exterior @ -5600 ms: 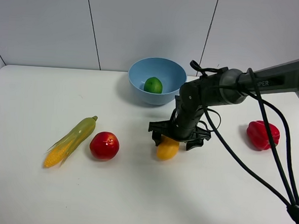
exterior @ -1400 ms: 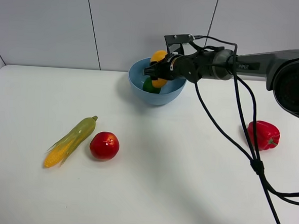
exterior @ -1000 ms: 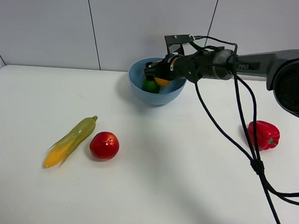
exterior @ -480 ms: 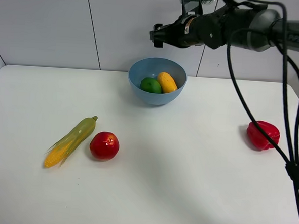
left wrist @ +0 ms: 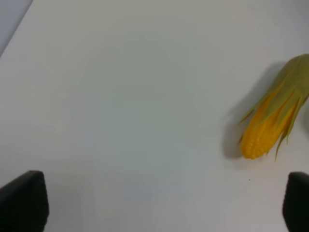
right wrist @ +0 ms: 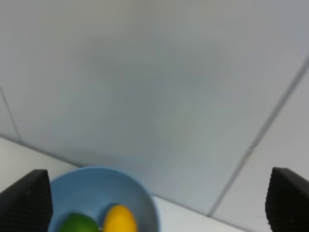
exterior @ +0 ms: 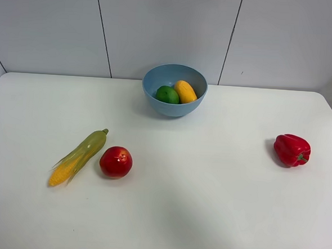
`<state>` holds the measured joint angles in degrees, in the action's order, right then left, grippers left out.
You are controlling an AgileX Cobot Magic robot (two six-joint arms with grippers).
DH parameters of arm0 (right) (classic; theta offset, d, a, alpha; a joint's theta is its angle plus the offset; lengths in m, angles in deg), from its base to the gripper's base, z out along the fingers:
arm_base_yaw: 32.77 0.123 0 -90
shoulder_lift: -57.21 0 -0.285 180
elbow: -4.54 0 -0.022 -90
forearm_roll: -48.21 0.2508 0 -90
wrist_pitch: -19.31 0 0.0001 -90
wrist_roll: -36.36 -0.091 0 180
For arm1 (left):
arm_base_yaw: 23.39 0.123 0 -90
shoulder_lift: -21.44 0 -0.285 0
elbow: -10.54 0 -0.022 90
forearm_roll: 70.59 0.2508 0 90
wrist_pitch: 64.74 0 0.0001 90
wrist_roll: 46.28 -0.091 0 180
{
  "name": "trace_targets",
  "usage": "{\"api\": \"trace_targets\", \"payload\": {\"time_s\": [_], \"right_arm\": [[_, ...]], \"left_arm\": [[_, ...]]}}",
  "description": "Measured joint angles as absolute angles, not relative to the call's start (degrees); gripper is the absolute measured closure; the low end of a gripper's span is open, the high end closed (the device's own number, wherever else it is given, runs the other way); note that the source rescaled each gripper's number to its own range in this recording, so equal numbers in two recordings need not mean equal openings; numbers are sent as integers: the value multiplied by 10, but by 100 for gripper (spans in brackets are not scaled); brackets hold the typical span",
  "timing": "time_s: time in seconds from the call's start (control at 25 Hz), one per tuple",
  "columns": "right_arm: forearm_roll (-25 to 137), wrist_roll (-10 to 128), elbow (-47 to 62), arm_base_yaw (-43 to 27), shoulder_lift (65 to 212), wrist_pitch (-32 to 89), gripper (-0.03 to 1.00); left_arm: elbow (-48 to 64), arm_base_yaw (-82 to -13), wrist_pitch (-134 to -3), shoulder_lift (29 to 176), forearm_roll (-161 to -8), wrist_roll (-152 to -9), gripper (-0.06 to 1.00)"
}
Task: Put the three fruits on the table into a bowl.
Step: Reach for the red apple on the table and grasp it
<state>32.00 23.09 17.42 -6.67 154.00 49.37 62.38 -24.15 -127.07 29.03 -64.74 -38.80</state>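
While lime (exterior: 168, 94) and mango (exterior: 185, 92) lie together in the bowl (exterior: 173, 109) at twelve o'clock on the table (exterior: 207, 195), the apple (exterior: 116, 162) sits toward eight o'clock; left gripper (left wrist: 159, 203) and right gripper (right wrist: 157, 200) gape wide, apparently empty.

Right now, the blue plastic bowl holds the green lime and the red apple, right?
No. In the high view the light-blue plastic bowl holds the green lime and an oblong yellow-orange mango; the round red apple lies on the white table.

Bowl (exterior: 172, 109) holds lime (exterior: 168, 94) and mango (exterior: 185, 91), touching. Apple (exterior: 116, 162) just beside corn (exterior: 78, 157); pepper (exterior: 292, 150) well apart.
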Motion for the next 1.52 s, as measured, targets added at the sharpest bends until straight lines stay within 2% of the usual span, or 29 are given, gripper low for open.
{"api": "trace_targets", "payload": {"time_s": [0.36, 0.76, 1.12, 1.52], "right_arm": [[320, 285, 174, -66, 1367, 651, -3], [321, 336, 175, -76, 1225, 757, -3], [364, 373, 160, -199, 1110, 826, -3], [389, 379, 19, -330, 963, 841, -3]], "left_arm": [[624, -241, -1271, 290, -647, -388, -6], [624, -241, -1271, 290, -647, -388, -6], [624, -241, -1271, 290, -647, -388, -6], [624, -241, -1271, 290, -647, -388, -6]]}}
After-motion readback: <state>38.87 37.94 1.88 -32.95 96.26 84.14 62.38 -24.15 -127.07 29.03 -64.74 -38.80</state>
